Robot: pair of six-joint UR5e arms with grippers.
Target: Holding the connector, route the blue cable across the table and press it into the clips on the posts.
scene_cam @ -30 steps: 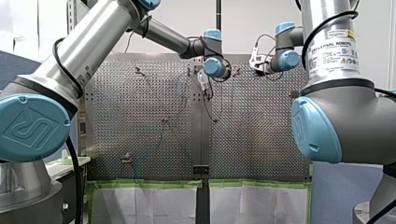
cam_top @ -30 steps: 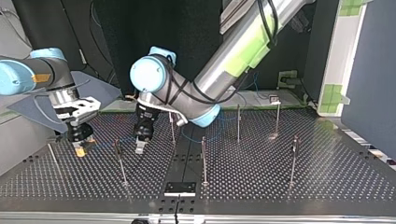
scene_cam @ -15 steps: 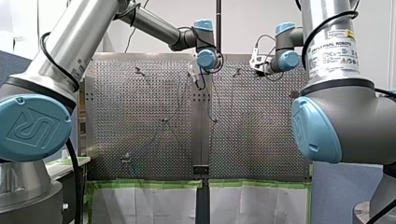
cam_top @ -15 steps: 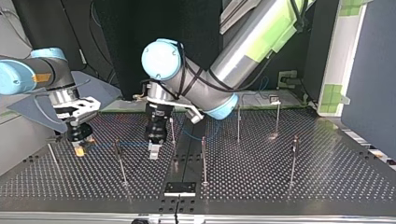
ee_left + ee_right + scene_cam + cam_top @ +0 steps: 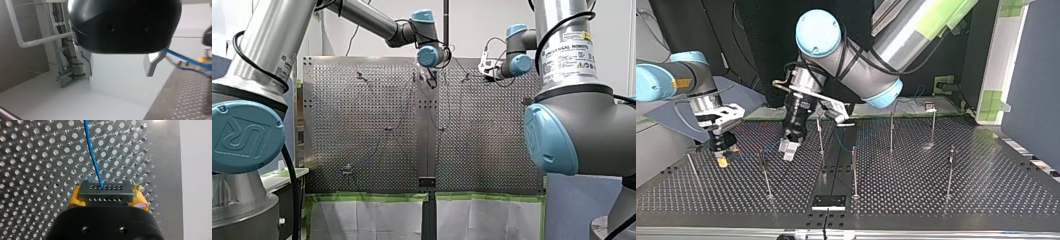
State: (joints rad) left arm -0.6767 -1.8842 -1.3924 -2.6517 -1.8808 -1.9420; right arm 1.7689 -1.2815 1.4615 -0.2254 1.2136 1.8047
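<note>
Your right gripper (image 5: 106,195) was clenched on the one connector (image 5: 105,190), with the grey block pinched between its two yellow pads (image 5: 74,198). A single blue cable (image 5: 93,157) left the connector's far face and ran ahead of those fingers over the perforated table (image 5: 37,170). Your left gripper (image 5: 120,66) hung released, its two metal fingers (image 5: 152,64) spread wide apart, and the cable passed just beside one of them. Further out, the top view showed you seven thin posts (image 5: 854,172) standing on the table. Your left fingers hung between two of them.
</note>
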